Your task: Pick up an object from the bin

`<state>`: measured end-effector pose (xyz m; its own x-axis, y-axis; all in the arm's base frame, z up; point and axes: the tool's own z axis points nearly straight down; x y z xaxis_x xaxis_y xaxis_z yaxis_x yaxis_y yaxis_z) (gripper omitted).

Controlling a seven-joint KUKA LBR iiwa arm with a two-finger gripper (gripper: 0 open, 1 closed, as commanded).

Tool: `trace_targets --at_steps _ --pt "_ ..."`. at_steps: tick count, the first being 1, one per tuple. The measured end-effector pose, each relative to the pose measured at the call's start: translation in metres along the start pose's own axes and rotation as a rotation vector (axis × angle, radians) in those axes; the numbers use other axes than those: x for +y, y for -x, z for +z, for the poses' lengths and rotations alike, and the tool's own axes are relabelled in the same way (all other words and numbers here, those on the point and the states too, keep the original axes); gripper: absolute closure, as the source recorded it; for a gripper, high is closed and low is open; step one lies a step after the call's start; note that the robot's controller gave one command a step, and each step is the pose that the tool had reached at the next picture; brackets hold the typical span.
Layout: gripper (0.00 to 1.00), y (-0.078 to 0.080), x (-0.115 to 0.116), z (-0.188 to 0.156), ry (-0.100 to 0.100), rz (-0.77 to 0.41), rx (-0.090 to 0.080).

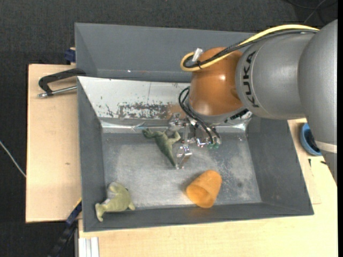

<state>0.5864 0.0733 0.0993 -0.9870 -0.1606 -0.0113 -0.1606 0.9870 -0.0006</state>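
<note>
My gripper (184, 146) hangs low over the back middle of the bin, under the arm's orange cover. A dark green toy dinosaur (164, 142) lies stretched out just to its left, its lower end touching or passing under the gripper's metal tip. Whether the toy is gripped I cannot tell. An orange cup-shaped thing (204, 188) lies on its side a little in front of the gripper, apart from it.
A pale green toy animal (114, 201) lies in the bin's front left corner. The arm's big grey body comes in from the right, above the back right part of the bin.
</note>
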Motion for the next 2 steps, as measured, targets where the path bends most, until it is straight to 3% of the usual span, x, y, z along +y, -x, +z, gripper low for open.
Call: trace_targets --at_steps 1,2 --pt "1.0 -0.002 0.001 0.005 0.002 -0.001 0.006" --pt "1.0 -0.01 -0.011 -0.118 0.0 -0.088 -0.003"
